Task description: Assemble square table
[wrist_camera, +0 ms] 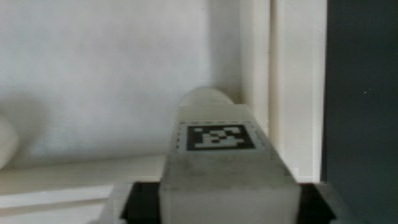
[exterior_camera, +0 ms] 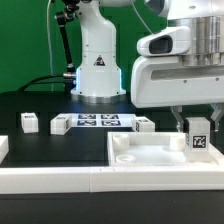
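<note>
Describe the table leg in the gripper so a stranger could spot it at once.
Find the big white square tabletop on the exterior view's right. At its right end hangs the gripper, with a short white tagged leg clamped in it. The other legs lie loose on the black table; this one alone is held.

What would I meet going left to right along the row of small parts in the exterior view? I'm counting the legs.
First leg → second leg → marker board → third leg → fourth leg, held in the gripper.
</note>
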`<state>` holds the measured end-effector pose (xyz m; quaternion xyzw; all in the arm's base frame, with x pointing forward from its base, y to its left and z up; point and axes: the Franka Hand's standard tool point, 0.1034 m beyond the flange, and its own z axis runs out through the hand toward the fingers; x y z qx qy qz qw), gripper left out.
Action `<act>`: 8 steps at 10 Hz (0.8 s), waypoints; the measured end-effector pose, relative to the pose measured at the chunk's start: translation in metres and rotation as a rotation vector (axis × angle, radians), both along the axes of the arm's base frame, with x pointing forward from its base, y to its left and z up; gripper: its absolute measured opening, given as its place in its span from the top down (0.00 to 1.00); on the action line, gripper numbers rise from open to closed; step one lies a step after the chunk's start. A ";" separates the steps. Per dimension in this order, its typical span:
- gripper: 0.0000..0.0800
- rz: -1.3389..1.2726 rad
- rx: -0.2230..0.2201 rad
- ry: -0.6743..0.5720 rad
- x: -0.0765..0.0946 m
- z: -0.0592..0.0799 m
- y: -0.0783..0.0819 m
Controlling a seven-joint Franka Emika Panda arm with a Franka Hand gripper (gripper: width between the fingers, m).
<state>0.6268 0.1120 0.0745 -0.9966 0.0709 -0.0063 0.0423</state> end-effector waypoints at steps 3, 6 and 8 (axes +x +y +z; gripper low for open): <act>0.64 -0.290 0.026 0.014 -0.002 0.000 0.001; 0.64 -0.595 0.054 0.038 -0.003 0.000 0.003; 0.64 -0.706 0.055 0.049 -0.003 0.000 0.003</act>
